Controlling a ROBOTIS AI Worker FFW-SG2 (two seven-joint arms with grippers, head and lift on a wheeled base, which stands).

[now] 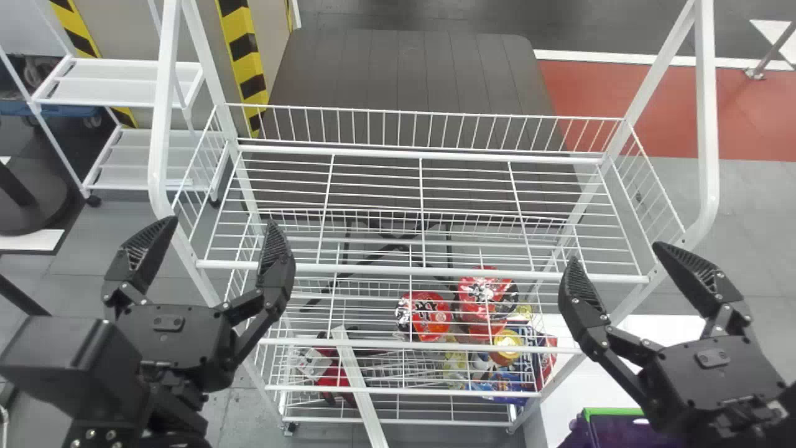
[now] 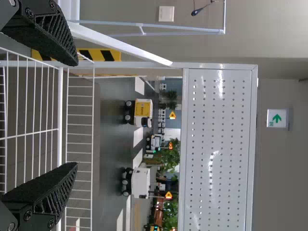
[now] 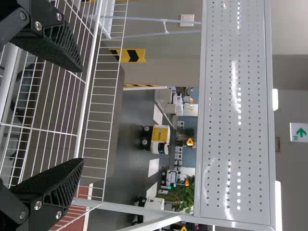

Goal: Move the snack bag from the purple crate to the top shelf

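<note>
In the head view my left gripper is open with nothing between its fingers, at the left front of the white rack's top shelf. My right gripper stands open and empty by the shelf's right front corner. The left gripper and the right gripper have their fingers wide apart in their wrist views, with shelf wire behind. At the head view's bottom right is the purple crate with a green edge, partly behind the right arm; its contents are hidden.
Lower shelves hold red packs and other packaged goods, seen through the wire. White uprights rise at both sides of the rack. A white surface lies under the right arm. A dark padded bench stands behind the rack.
</note>
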